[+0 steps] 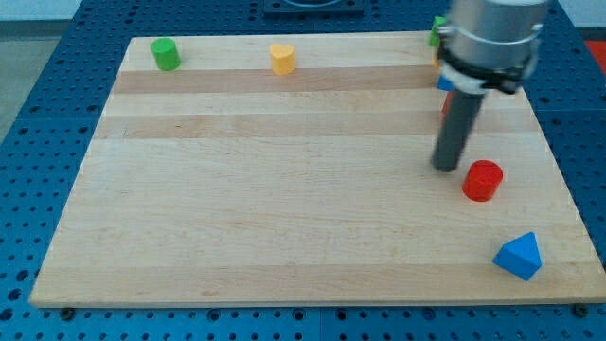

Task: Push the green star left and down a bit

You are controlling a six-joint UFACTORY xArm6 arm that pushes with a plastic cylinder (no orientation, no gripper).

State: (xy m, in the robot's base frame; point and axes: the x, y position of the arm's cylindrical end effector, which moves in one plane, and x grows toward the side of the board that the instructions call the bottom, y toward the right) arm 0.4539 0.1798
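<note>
A green block [436,30], only partly visible behind the arm at the view's top right, may be the green star; its shape cannot be made out. My tip [446,167] rests on the board well below it, just left of a red cylinder [482,180]. The arm's grey body [492,38] hides most of the top right corner. Slivers of a blue block [444,83] and a red block [443,102] show beside the rod.
A green cylinder [166,54] sits at the top left. A yellow heart-like block [282,59] sits at the top middle. A blue triangular block [519,256] lies at the bottom right near the wooden board's edge [312,301].
</note>
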